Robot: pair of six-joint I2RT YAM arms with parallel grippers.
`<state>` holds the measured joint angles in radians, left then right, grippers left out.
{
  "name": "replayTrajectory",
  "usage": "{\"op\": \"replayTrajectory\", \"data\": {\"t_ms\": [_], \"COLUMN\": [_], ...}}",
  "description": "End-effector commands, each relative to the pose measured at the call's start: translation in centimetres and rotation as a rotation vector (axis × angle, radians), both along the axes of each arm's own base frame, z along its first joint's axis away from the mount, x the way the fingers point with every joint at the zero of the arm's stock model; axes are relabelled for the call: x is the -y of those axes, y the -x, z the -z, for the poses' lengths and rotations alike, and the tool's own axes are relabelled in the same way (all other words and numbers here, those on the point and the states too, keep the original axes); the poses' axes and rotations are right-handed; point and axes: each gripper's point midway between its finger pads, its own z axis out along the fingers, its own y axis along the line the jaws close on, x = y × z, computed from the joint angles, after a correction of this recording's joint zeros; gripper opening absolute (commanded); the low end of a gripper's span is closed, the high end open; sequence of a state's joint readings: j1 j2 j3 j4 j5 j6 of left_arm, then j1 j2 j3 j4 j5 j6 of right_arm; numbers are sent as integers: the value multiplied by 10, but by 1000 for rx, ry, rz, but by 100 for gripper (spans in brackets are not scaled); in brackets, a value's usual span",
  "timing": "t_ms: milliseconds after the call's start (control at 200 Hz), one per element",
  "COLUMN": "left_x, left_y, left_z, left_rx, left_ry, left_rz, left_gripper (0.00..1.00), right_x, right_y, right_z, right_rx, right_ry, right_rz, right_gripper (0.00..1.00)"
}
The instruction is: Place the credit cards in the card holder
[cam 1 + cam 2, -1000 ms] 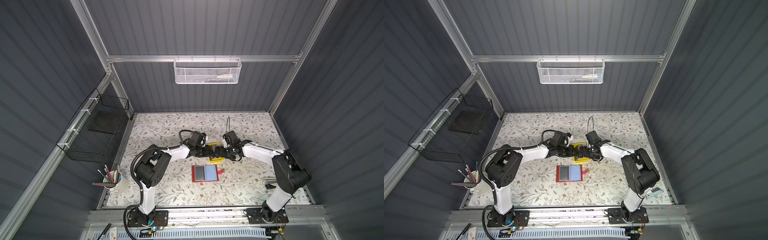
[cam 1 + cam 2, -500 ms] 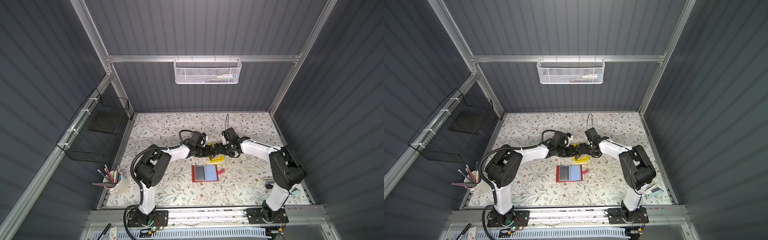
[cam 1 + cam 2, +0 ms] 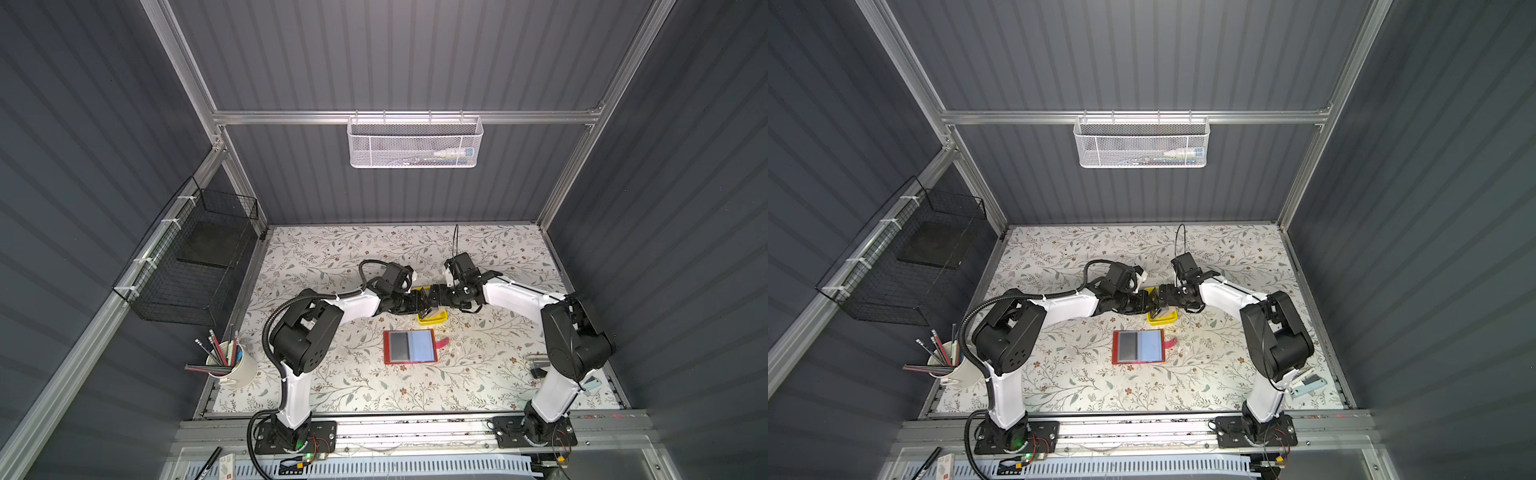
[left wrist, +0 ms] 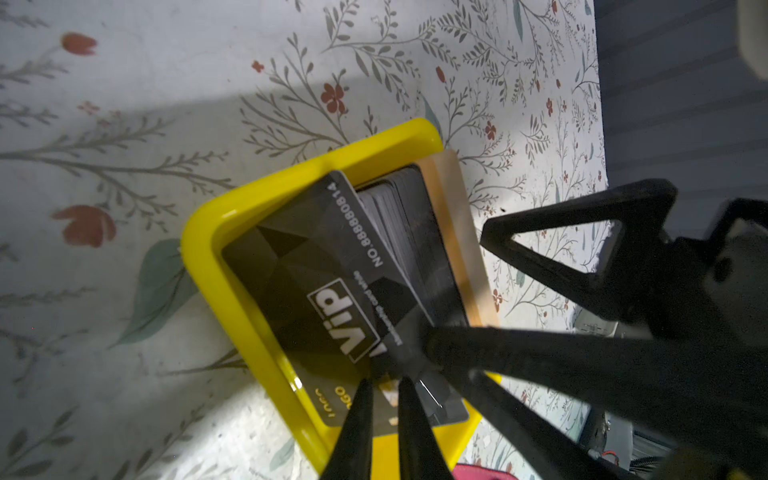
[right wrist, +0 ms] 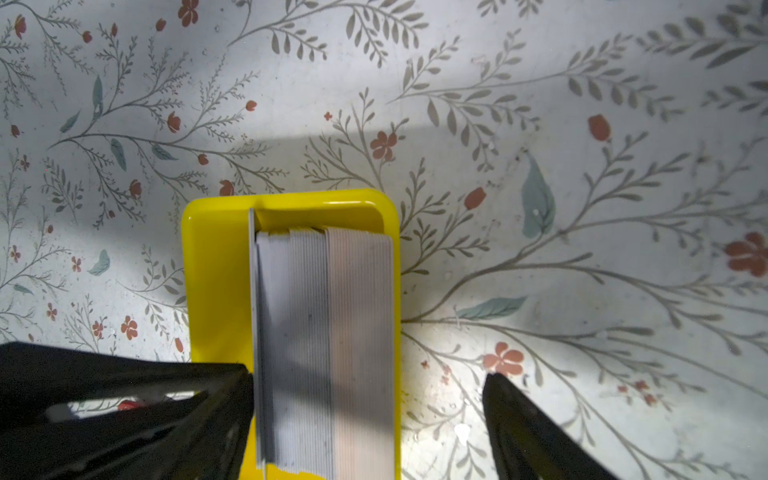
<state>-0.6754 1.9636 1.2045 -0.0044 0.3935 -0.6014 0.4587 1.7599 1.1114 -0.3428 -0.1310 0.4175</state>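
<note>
Left pincer [image 4: 384, 380], nearly shut, pinched the edge of the black VIP card [image 4: 316, 291], which leaned away from the other credit cards [image 5: 324, 332] standing on edge in the yellow tray [image 5: 216, 270] directly beneath it. Right pincer [image 5: 368, 376], tip to tip with the left one, stood wide open astride that stack and held nothing, one finger just beside the leaning card and the other finger [image 5: 532, 428] clear of the tray. Card holder [image 3: 409, 346] lay open on the desk [image 3: 332, 257], well apart from both pincers on the side toward the arm bases, showing grey and light blue pockets.
</note>
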Motion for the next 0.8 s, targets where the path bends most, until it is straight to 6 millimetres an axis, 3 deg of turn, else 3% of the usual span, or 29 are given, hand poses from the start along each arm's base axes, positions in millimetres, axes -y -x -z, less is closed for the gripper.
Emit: {"op": "replayTrajectory", "data": {"t_ms": [0,350,795], "left_x": [-1,1,1], "left_y": [4,3,2], "left_z": [13,12,9], "left_rx": [-33,-32,-30], "left_ry": [-32,-26,-24], "left_rz": [11,10,8], "left_gripper": [15,15,15], "right_x": [9,13,7], "right_y": [6,26,7], "right_z": [-4,7,-1], "right_rx": [5,-27,1], "right_ry": [20,2,4], "right_rz": [9,15,32], "right_gripper": [87,87,87]}}
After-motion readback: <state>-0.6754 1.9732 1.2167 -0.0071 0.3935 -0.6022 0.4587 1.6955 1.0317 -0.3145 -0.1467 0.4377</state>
